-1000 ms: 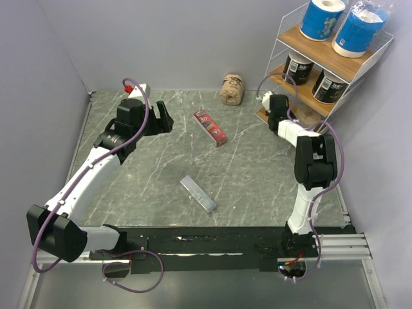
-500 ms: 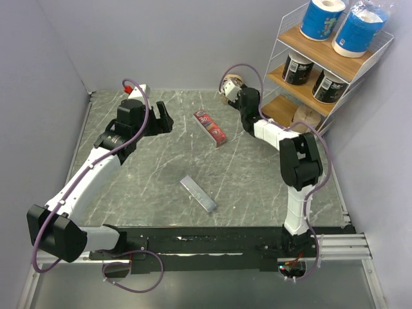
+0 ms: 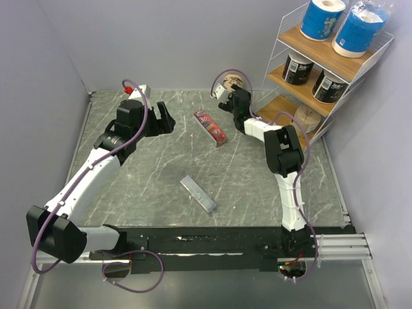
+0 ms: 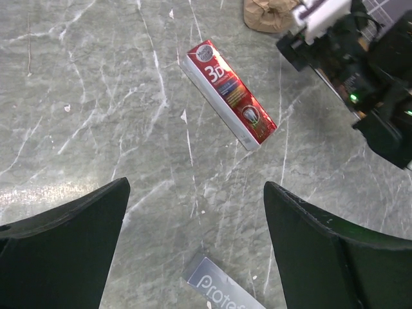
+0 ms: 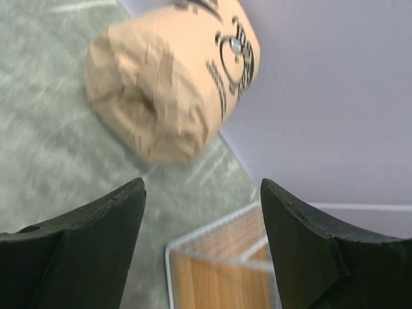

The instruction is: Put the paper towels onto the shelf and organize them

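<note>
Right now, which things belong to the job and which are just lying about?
Job: shelf; blue rolls on top tier; black rolls on middle tier; tan roll on bottom tier; tan roll on table.
Lying about: red packet; grey bar.

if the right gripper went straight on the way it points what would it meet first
Most likely the tan-wrapped roll lying on the table, ahead of the open right gripper; how far ahead is unclear.

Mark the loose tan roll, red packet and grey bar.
Tan-brown paper-wrapped roll (image 5: 179, 69), right wrist view, side wrap.
Flat red packet (image 4: 228, 93), left wrist view, printed face.
Grey rectangular bar (image 3: 197, 194), top external view, middle.
</note>
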Available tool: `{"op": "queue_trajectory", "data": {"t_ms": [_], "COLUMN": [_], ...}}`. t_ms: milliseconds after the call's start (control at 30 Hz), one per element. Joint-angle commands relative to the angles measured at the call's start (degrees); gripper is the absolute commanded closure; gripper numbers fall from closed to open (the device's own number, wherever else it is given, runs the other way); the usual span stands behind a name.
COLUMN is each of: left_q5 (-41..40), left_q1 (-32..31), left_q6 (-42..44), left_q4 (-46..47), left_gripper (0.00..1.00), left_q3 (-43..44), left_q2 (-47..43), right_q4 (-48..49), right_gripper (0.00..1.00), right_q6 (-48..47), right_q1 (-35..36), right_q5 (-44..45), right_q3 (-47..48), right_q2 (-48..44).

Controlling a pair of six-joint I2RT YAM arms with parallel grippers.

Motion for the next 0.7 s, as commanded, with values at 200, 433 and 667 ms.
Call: {"op": "queue_trajectory", "data": {"t_ms": [200, 433, 667], "left_q5": [2.2, 2.7, 2.9], "left_q1": [-0.2, -0.2, -0.2], "left_q6": [-0.9, -1.2, -1.3], "left_q4": [2.7, 2.9, 3.2], "left_gripper": [0.09, 0.08, 0.08], "left_q3": [0.1, 0.0, -0.1], "left_q2": [-0.3, -0.3, -0.9], "right_q4": [4.5, 2.6, 2.4], "right_gripper": [0.18, 0.16, 0.19], "right_q6": [-4.9, -6.6, -8.8], "right_q1": [0.1, -0.1, -0.8], "right_q5": [-0.4, -0.6, -0.5], "right_q3": [17.0, 23.8, 30.5], "right_q2": [11.3, 16.8, 22.5]}}
